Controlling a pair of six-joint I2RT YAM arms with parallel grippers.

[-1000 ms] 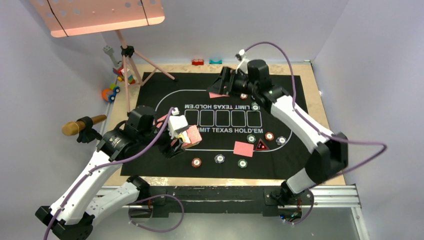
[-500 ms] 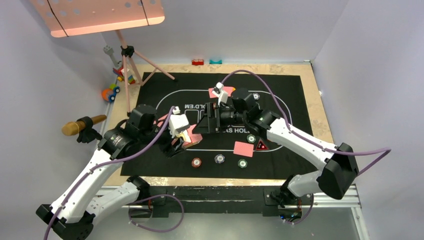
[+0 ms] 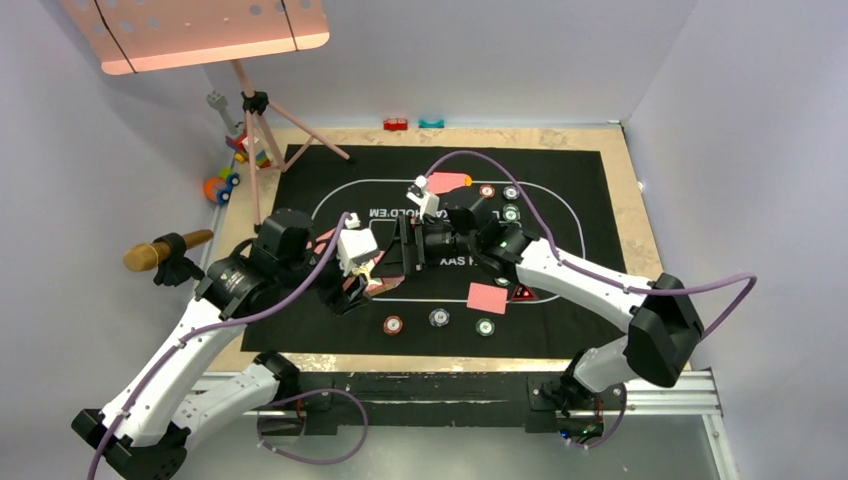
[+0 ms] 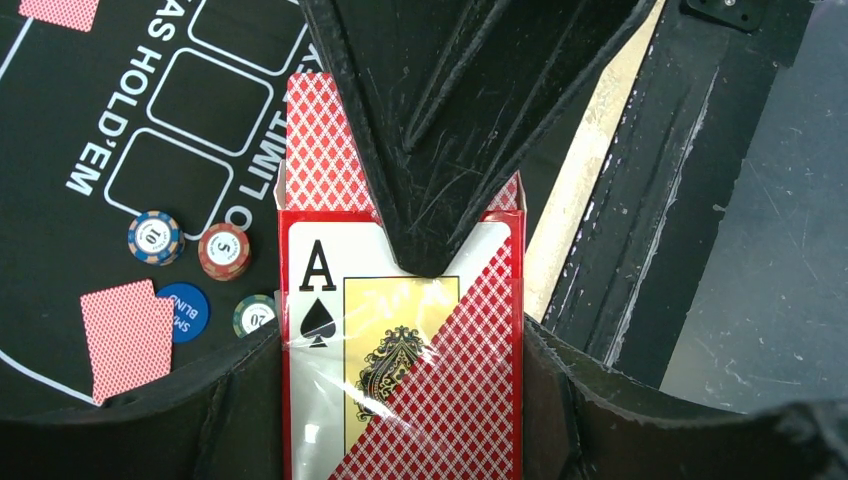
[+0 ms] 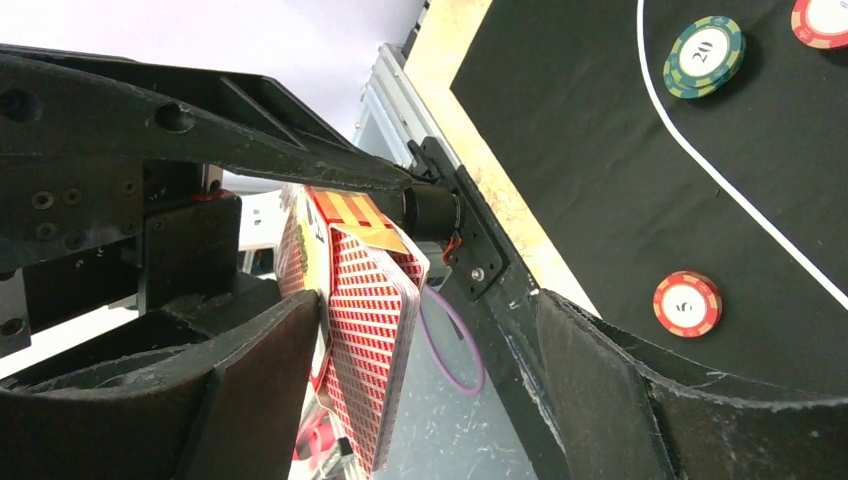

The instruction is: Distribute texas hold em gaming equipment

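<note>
While your left gripper [image 4: 400, 330] pinched the glossy red cardboard card box [image 4: 400, 350] near the mat's left, your spread right gripper [image 5: 420, 330] needed the thin, slippery, light cards' protruding ends.

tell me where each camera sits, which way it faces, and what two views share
Top external: above and behind the bases, looking down on the mat; both arms show, left gripper and right gripper.
Left wrist: on the left wrist, looking along its fingers at the card box they clamp.
Right wrist: on the right wrist, facing the left gripper; own open fingers show.
Shared: the card box appears in both wrist views.
</note>
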